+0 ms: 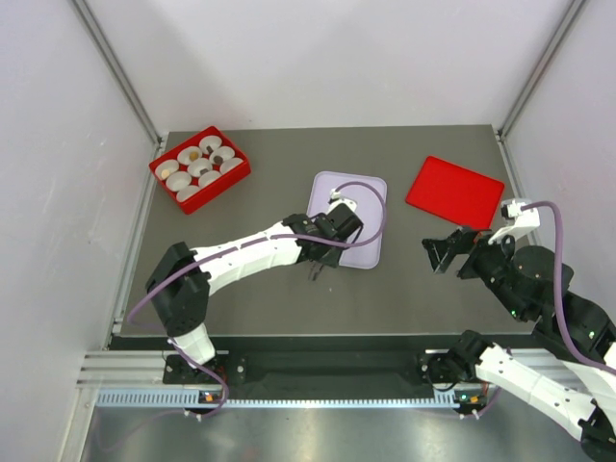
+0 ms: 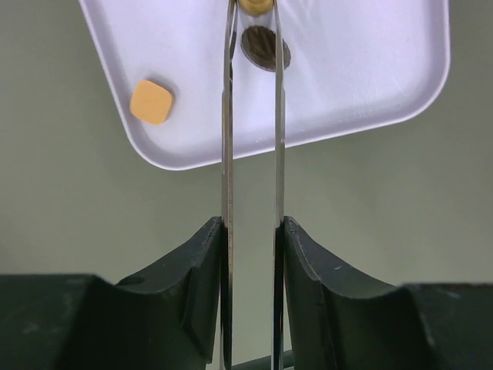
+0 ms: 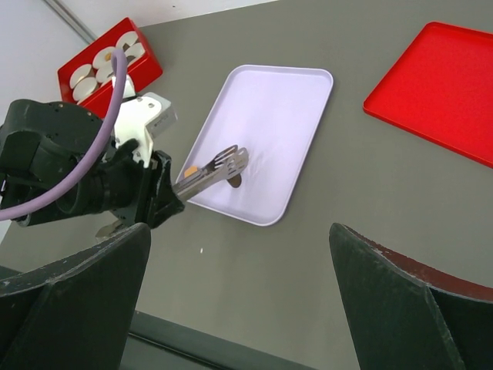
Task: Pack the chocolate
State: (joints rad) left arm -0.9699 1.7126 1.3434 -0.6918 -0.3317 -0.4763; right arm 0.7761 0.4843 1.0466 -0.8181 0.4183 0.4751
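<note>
My left gripper [image 2: 253, 231] is shut on metal tongs [image 2: 227, 154] that reach out over the lavender tray [image 2: 370, 77]. The tong tips pinch a golden chocolate [image 2: 255, 6] at the top edge of the left wrist view. A round dark chocolate [image 2: 266, 48] lies on the tray just under the tips. A square caramel-orange chocolate [image 2: 151, 102] lies on the tray to the left. In the top view the left gripper [image 1: 325, 248] is at the tray's near left edge. My right gripper [image 1: 445, 252] is open and empty, to the right of the tray.
A red box [image 1: 199, 168] with several white paper cups stands at the back left; some cups hold a piece. A flat red lid [image 1: 454, 192] lies at the back right. The tray [image 3: 277, 116] and tongs [image 3: 212, 173] also show in the right wrist view.
</note>
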